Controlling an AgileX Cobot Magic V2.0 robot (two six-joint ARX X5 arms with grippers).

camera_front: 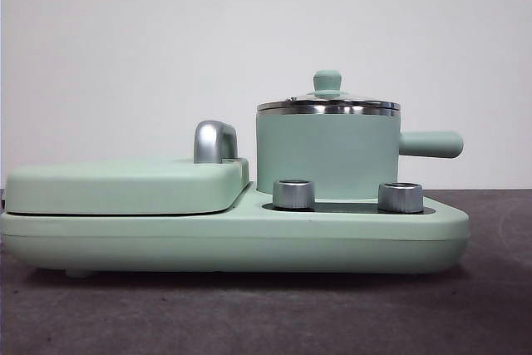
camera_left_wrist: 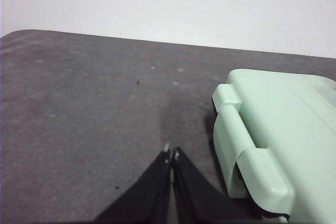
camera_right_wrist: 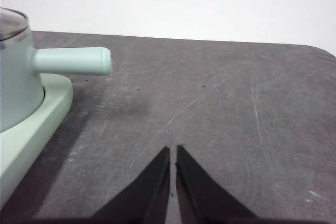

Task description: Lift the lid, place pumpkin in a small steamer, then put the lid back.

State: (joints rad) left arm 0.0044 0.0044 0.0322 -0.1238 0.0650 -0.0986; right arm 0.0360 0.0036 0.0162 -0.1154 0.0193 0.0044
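Right gripper [camera_right_wrist: 172, 148], jaws closed and empty, is hovering over bare table [camera_right_wrist: 220, 108] just beside the small steamer [camera_right_wrist: 18, 77], whose lid [camera_front: 327, 102] is sitting on top; left gripper [camera_left_wrist: 171, 153], likewise closed, is waiting farther off.

A mint-green grill unit [camera_front: 125, 205] with two steel dials [camera_front: 293, 194] sits on the dark table [camera_front: 249, 313].

Front camera low, level, close; wrist cameras angled tableward, apparently sharing grill unit [camera_front: 233, 226].

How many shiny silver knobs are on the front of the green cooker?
2: one silver knob below the small steamer's left side, the other below its right side.
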